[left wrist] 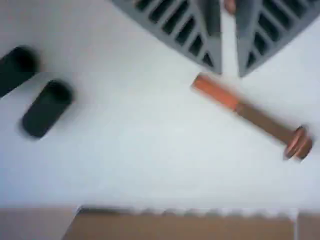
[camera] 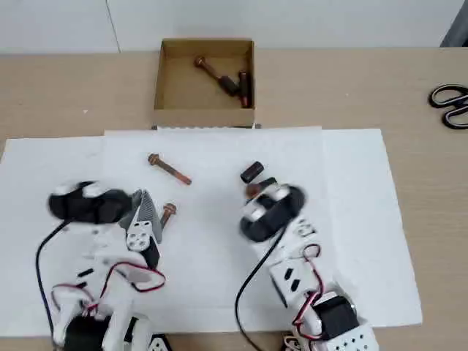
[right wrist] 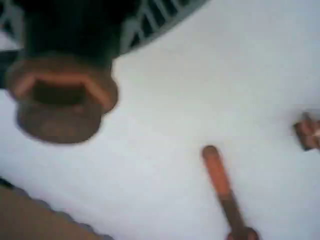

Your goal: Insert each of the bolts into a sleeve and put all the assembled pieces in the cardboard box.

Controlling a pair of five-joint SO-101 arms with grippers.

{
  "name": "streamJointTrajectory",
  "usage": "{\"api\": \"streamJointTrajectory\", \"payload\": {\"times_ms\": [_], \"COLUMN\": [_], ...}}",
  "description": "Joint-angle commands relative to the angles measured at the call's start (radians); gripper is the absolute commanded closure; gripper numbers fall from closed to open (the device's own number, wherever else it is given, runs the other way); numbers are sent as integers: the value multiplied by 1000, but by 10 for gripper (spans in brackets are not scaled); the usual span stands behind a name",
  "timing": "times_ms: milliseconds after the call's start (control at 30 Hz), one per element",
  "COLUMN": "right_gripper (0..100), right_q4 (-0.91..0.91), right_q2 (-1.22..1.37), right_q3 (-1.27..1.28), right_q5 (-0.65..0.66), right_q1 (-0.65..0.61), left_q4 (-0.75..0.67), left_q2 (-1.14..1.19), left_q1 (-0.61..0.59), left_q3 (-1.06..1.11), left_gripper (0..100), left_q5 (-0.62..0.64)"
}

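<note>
Sleeved bolt (right wrist: 62, 100) is sitting nearest, its head poking out of the right gripper (camera: 257, 190), whose jaws are clamping the black sleeve around it. Level with it, the left gripper (left wrist: 228, 69) is holding nothing between nearly closed fingers, with a bare bolt lying beside it. Farther out, a loose bolt (camera: 170, 170) is lying flat on the white sheet (camera: 351, 219), and an empty sleeve (camera: 251, 172) is resting just beyond the right gripper. Past the sheet's far edge, the cardboard box (camera: 157, 80) is standing on the table (camera: 73, 88), holding assembled pieces (camera: 223, 79). Scissors (camera: 448, 106) are lying well off to the right.
</note>
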Motion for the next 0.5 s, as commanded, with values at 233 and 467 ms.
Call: {"api": "streamJointTrajectory", "payload": {"times_ms": [233,467], "right_gripper": [995,995], "right_q4": [214,315], "right_q2": [4,122], "right_q3": [-281,-474], "right_q5": [-262,-272], "right_q1": [139,139], "left_q4": [-173,-193], "left_q2": [2,2], "left_q1": [-127,-124], "left_q3": [243,312], "left_gripper": [994,994], "left_q5": [-127,-130]}}
